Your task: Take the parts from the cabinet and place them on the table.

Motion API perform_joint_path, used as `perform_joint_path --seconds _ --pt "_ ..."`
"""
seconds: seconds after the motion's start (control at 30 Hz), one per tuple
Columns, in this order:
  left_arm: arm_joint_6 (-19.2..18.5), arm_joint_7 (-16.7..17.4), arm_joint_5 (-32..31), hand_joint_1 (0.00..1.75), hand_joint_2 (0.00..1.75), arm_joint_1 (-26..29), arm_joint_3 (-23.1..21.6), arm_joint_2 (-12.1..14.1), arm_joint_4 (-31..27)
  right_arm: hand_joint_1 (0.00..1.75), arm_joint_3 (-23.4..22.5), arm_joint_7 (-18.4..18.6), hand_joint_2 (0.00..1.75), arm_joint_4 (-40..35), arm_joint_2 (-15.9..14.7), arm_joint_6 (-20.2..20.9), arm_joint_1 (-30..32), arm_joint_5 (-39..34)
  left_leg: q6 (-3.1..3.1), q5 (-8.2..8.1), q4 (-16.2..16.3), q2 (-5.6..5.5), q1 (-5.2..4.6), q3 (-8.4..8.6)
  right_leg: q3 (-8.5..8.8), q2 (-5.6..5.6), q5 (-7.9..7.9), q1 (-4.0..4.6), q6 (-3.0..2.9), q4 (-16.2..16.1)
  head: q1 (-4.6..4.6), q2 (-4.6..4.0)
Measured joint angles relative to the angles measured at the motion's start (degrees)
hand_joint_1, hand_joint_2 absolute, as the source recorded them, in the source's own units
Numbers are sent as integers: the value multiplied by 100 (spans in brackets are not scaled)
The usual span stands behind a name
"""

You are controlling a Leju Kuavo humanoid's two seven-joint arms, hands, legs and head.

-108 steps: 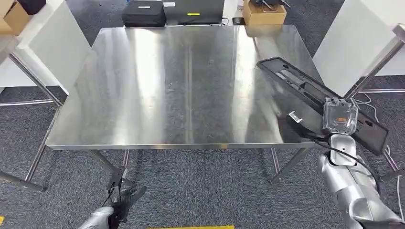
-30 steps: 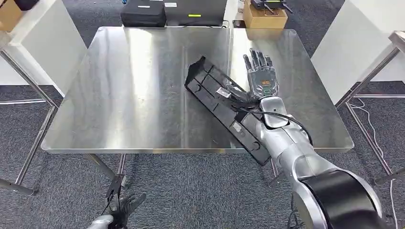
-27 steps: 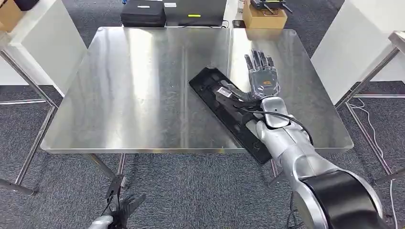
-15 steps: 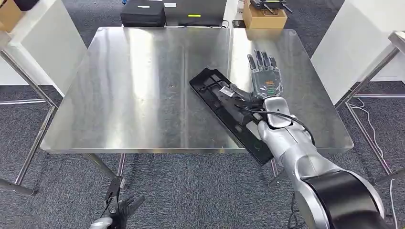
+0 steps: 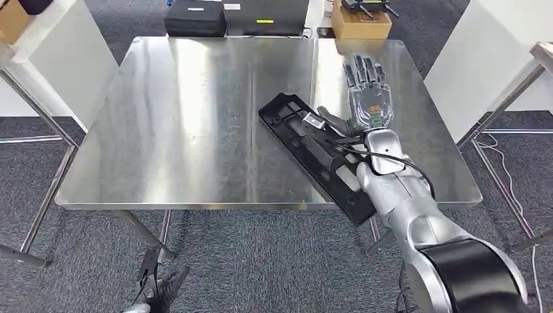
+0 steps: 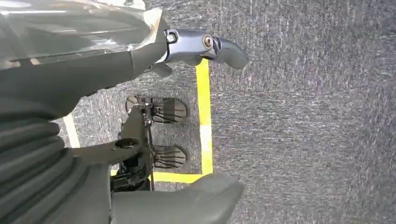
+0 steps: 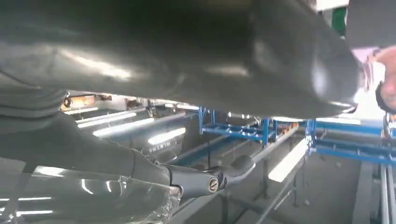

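A long black plastic part (image 5: 306, 147) lies flat and slantwise on the steel table (image 5: 195, 117); its near end sticks out past the front edge. My right hand (image 5: 367, 98) hovers just beyond the part's right side with fingers spread and straight, holding nothing, and its thumb (image 5: 329, 119) is close to the part's edge. In the right wrist view the hand's fingers (image 7: 210, 179) close on nothing. My left hand (image 5: 160, 290) hangs low in front of the table, below its edge, and its fingers (image 6: 205, 44) are apart over the carpet.
Two black cases (image 5: 195, 16) and a cardboard box (image 5: 362, 19) sit on the floor beyond the table's far edge. White panels (image 5: 482, 52) flank both sides, with a metal frame leg (image 5: 502, 111) at the right. Yellow floor tape (image 6: 203, 126) runs under my left hand.
The right arm carried the part from the right to the table's middle and laid it flat. The hand then let go and drew away, up and toward the far right.
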Motion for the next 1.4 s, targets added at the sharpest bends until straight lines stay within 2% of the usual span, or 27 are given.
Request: perform_joint_path --seconds 0.23,0.27,0.3,0.33,0.37,0.4,0.43,0.47,0.5,0.53,0.57,0.63,0.67,0.7,0.8,0.83,0.9,0.97,1.0,1.03,1.07,1.17,1.2,1.27,1.33,1.37,1.4 --pt "-6 2 74 0 0 43 112 -42 -22 0 44 -94 0 -705 -74 -59 443 0 1 0 0 -3 -1 1 2 -1 0 -1 0 -2 2 0" --pt "-18 0 101 0 0 56 145 -44 -37 0 44 -147 0 -983 -87 -59 626 0 59 -32 34 -9 -61 -13 37 -5 37 -25 82 -77 0 0" --pt "-31 -11 147 0 0 81 180 -46 -48 0 46 -188 0 -1318 -116 -57 841 0 118 -9 -21 -13 -37 21 69 -3 59 -78 130 -114 -9 0" --pt "-57 -15 195 0 0 113 204 -57 -68 0 48 -249 0 -1663 -140 -57 1077 2 181 69 -158 6 26 110 65 -3 25 -10 153 -106 2 0" --pt "-70 -37 238 0 0 146 247 -72 -83 0 50 -297 0 -1998 -208 -55 1320 2 199 98 -232 18 22 167 27 -11 -72 -42 105 8 20 0" --pt "-85 -53 269 0 0 166 278 -83 -90 0 57 -345 0 -2286 -219 -50 1491 2 229 117 -248 30 28 177 -81 -6 -238 -26 31 264 22 0" --pt "-116 -83 332 0 0 204 334 -86 -94 0 63 -395 0 -2761 -279 -52 1843 0 229 121 -247 33 26 175 -354 -6 -543 -21 -60 887 15 0" --pt "-129 -107 385 0 0 261 359 -86 -105 0 68 -459 0 -3111 -350 -55 2190 -13 229 120 -247 28 24 174 -583 5 -762 -3 -95 1419 24 0" --pt "-146 -138 439 0 0 324 411 -86 -124 0 77 -520 0 -3533 -452 -59 2497 -46 228 120 -243 13 20 166 -735 10 -888 10 -92 1796 26 0" --pt "-168 -160 488 0 0 385 444 -86 -127 0 79 -549 0 -3827 -527 -66 2801 -79 226 120 -239 4 16 160 -760 8 -898 6 -63 1879 24 0" --pt "-192 -199 546 0 0 443 492 -86 -133 0 81 -557 0 -4223 -622 -72 3124 -103 220 123 -235 -9 17 152 -630 7 -829 -1 -28 1678 22 0" --pt "-227 -241 645 0 0 537 586 -83 -175 0 81 -570 0 -4932 -787 -74 3643 -118 190 108 -175 -17 26 121 -32 -2 -524 -23 65 647 35 0" --pt "-230 -254 671 0 0 555 619 -79 -188 0 81 -570 0 -5212 -848 -76 3814 -122 139 84 -97 -15 12 87 259 -15 -432 -48 74 151 44 0" --pt "-234 -262 673 0 0 567 649 -75 -210 0 83 -570 0 -5418 -885 -74 3927 -120 76 39 -16 -7 -37 36 265 -11 -363 13 36 136 46 0" --pt "-243 -284 680 0 0 582 722 -68 -234 0 83 -570 0 -5868 -990 -74 4235 -127 -14 97 -40 6 -12 38 222 11 -314 29 -50 192 9 0" --pt "-243 -284 680 0 0 597 741 -57 -234 0 83 -570 0 -5961 -1005 -74 4294 -129 -42 101 -17 4 4 13 202 7 -265 -61 -124 163 13 0" --pt "-243 -289 680 0 0 622 752 -53 -236 0 83 -570 0 -6117 -1027 -74 4346 -129 -119 -368 354 25 41 -127 141 -3 -191 -65 -230 164 -31 0" --pt "-243 -289 680 0 0 622 759 -51 -236 0 83 -570 0 -6217 -1047 -74 4392 -129 -186 -949 1265 27 62 -426 43 -23 -119 -53 -269 167 -33 0" --pt "-243 -291 680 0 0 625 759 -51 -236 0 83 -570 0 -6243 -1056 -74 4416 -129 -207 -1131 1640 28 71 -526 -9 -30 -81 -50 -266 169 -39 0" --pt "-241 -291 680 0 0 633 759 -51 -236 0 83 -570 0 -6267 -1067 -74 4447 -129 -222 -1185 1786 28 84 -502 -66 -32 -39 -51 -248 170 -37 0" --pt "-240 -291 680 0 0 634 759 -51 -236 0 83 -570 0 -6289 -1073 -74 4471 -129 -223 -1120 1628 32 100 -330 -122 -32 11 -54 -242 171 -42 0" --pt "-245 -297 708 0 0 618 759 -51 -278 0 83 -559 0 -6368 -1097 -74 4503 -96 -219 -705 123 34 145 779 -241 -25 142 -80 -139 173 -44 0" --pt "-251 -304 721 0 0 598 759 -51 -293 0 81 -544 0 -6414 -1106 -74 4537 -83 -226 -788 -54 27 129 856 -247 -25 188 -51 -97 169 -42 0" --pt "-262 -310 741 0 0 599 761 -61 -321 0 72 -520 0 -6534 -1145 -74 4603 -59 -147 -663 -31 6 53 802 -231 -29 267 -13 8 125 -24 0" --pt "-264 -310 785 0 0 607 772 -77 -337 0 6 -507 0 -6792 -1194 -74 4946 -112 -10 -566 -58 -1 -10 776 -213 -39 370 -4 128 32 -31 2" --pt "-218 -308 798 0 0 593 778 -138 -363 0 -48 -507 0 -6936 -1239 -74 5130 -138 76 -458 -111 22 41 710 -282 -46 310 -68 127 100 -9 0" --pt "-157 -297 820 0 0 560 785 -151 -378 0 -99 -505 0 -7019 -1266 -74 5259 -151 135 -388 -112 9 15 647 -413 -40 6 -48 51 309 -13 2"
